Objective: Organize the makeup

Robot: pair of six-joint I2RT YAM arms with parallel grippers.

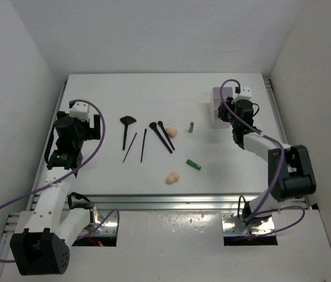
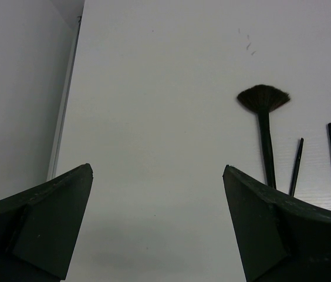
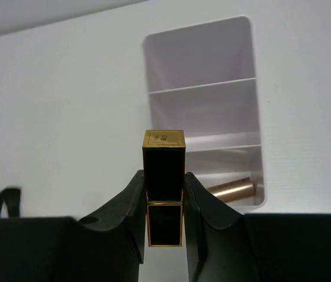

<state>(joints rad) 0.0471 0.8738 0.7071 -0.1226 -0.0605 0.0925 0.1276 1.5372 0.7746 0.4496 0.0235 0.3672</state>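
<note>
My right gripper [image 3: 164, 185] is shut on the black-gold lipstick [image 3: 164, 170] and holds it above the table just left of the white compartmented box [image 3: 247, 53]; in the top view the gripper [image 1: 231, 114] is at the box [image 1: 217, 94]. A beige tube [image 3: 231, 190] lies in the box's nearest compartment. My left gripper [image 2: 156, 176] is open and empty over bare table at the left [image 1: 74, 138]. Thin black brushes and sticks [image 1: 136, 138] lie mid-table, the fan brush [image 2: 263, 100] among them. Two peach sponges [image 1: 171, 132] [image 1: 173, 177] and two green tubes [image 1: 192, 127] [image 1: 193, 164] lie nearby.
White walls close the table in on the left, back and right. A metal rail [image 1: 171, 201] runs along the near edge, with both arm bases on its near side.
</note>
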